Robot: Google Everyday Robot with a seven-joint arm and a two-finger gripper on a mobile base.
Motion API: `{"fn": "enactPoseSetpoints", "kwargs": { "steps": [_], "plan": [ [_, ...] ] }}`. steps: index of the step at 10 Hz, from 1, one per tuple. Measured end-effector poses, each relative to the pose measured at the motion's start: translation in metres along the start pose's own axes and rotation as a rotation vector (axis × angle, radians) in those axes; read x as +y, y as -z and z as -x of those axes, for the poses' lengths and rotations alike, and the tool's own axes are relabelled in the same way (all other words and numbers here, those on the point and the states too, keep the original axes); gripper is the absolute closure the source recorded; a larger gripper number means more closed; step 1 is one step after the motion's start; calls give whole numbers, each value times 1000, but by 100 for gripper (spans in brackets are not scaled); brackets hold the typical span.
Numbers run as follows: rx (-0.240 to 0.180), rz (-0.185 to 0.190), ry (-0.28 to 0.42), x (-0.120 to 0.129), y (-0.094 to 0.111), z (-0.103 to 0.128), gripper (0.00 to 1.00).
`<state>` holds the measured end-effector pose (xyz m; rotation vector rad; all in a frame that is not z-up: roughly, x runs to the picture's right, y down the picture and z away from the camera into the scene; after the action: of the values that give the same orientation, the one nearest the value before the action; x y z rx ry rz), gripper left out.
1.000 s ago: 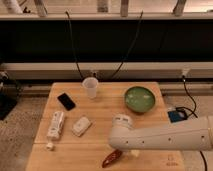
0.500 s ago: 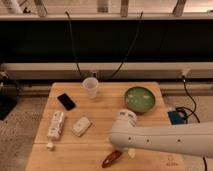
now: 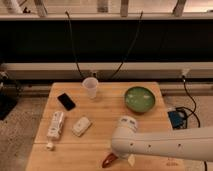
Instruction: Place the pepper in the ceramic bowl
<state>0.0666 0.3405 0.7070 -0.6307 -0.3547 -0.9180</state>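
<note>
Since the earlier frame the white arm [image 3: 165, 145] has shifted slightly, while the pepper [image 3: 108, 161] stays at the table's [image 3: 100, 112] front edge. The gripper [image 3: 115, 157] sits right at the pepper, mostly hidden under the wrist; its grip cannot be told. The ceramic bowl [image 3: 139, 99] lies well apart at 1 o'clock from the pepper, and the cup [image 3: 90, 87] at 11 o'clock.
</note>
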Motion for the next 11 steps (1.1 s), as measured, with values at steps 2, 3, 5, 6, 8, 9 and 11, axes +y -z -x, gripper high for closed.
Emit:
{"fn": "enactPoseSetpoints", "kwargs": {
  "steps": [2, 3, 5, 6, 8, 9, 11],
  "plan": [
    [-7, 0, 10, -1, -7, 3, 20],
    [-11, 2, 16, -2, -10, 5, 20],
    [-16, 5, 36, -6, -18, 9, 22],
    [-16, 6, 42, -7, -20, 9, 27],
    [-23, 10, 50, -7, -22, 9, 49],
    [-25, 11, 52, -7, -23, 9, 59],
    [-26, 12, 57, -5, -23, 9, 78]
  ]
}}
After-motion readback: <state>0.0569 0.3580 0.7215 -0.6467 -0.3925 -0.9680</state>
